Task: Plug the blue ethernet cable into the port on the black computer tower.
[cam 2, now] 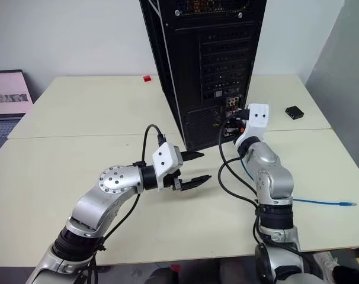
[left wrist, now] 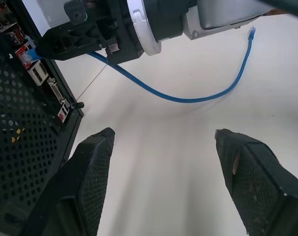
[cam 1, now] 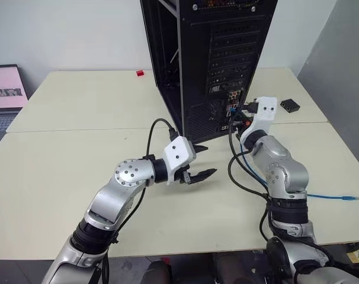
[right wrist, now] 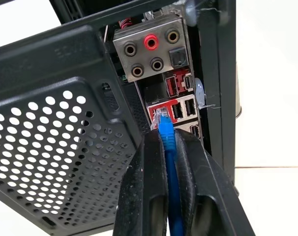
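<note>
The black computer tower (cam 1: 221,53) stands upright at the back middle of the table, its rear panel facing me. My right gripper (right wrist: 164,137) is shut on the blue ethernet cable (right wrist: 169,167) just behind its clear plug (right wrist: 161,118). The plug's tip sits at the port (right wrist: 155,109), in the red-rimmed block under the audio jacks; how far in it is I cannot tell. The cable's slack (cam 1: 327,196) trails right across the table to its free end (cam 1: 349,198). My left gripper (cam 1: 206,160) hovers open and empty over the table in front of the tower's lower left.
A laptop (cam 1: 5,94) sits at the far left. A small red object (cam 1: 140,73) lies behind the tower's left side, and a small flat black box (cam 1: 289,106) lies to its right. Black robot cables (cam 1: 236,171) loop beside my right arm.
</note>
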Controlling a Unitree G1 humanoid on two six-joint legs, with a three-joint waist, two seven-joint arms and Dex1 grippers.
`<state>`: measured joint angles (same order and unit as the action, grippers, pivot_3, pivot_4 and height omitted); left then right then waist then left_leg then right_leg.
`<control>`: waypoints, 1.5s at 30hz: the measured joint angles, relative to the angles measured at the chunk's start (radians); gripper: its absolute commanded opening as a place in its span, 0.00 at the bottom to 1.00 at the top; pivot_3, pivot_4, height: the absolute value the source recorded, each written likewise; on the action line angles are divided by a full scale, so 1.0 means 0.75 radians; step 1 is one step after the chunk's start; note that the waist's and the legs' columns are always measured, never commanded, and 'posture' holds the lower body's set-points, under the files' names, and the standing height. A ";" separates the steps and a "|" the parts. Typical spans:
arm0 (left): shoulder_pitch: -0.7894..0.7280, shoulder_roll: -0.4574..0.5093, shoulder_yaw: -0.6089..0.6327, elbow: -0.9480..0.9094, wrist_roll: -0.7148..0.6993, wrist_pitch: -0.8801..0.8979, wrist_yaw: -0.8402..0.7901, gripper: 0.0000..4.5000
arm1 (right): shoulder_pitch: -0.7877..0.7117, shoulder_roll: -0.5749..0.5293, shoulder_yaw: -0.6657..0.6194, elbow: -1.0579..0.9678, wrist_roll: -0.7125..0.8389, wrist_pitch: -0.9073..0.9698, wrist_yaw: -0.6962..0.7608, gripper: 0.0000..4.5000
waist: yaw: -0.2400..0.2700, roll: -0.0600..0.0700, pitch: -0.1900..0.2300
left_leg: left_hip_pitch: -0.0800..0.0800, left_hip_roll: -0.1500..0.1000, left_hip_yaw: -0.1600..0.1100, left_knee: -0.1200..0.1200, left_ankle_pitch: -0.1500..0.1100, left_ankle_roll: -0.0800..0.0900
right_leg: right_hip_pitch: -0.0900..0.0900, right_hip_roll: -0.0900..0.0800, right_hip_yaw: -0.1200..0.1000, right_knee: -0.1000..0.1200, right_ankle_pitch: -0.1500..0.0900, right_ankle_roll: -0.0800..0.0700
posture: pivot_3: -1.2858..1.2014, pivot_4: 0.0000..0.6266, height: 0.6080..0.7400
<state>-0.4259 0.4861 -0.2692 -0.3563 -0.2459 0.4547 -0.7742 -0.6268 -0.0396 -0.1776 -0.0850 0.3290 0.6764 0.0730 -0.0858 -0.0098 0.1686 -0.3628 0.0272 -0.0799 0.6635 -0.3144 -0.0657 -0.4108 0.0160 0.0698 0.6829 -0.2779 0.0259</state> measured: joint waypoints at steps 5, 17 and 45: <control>0.000 0.000 0.000 0.000 0.000 0.000 0.000 0.77 | -0.007 0.003 -0.015 0.014 0.013 -0.001 0.005 0.00 | 0.000 0.000 0.000 | 0.000 0.000 0.000 0.000 0.000 0.000 | 0.000 0.000 0.000 0.000 0.000 0.000 | 0.52 0.24 1.00; 0.000 0.000 0.000 0.000 0.000 0.000 0.000 0.77 | -0.022 -0.023 -0.013 0.055 0.006 -0.016 -0.006 0.00 | 0.000 0.000 0.000 | 0.002 0.000 0.000 0.002 0.000 0.000 | 0.002 0.000 0.001 0.002 0.000 0.001 | 0.52 0.24 1.00; 0.003 0.000 0.000 -0.005 0.007 -0.001 0.000 0.77 | -0.096 -0.062 0.162 0.159 -0.201 -0.073 0.001 0.00 | -0.011 0.000 0.000 | 0.004 0.001 0.002 0.001 0.000 0.000 | 0.002 0.001 0.003 0.001 0.001 0.001 | 0.52 0.24 1.00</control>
<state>-0.4234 0.4861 -0.2694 -0.3600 -0.2405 0.4538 -0.7743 -0.6990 -0.0861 -0.0562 0.0340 0.1785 0.6220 0.0734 -0.0939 -0.0099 0.1685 -0.3596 0.0276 -0.0783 0.6643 -0.3142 -0.0654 -0.4095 0.0169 0.0719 0.6838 -0.2774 0.0263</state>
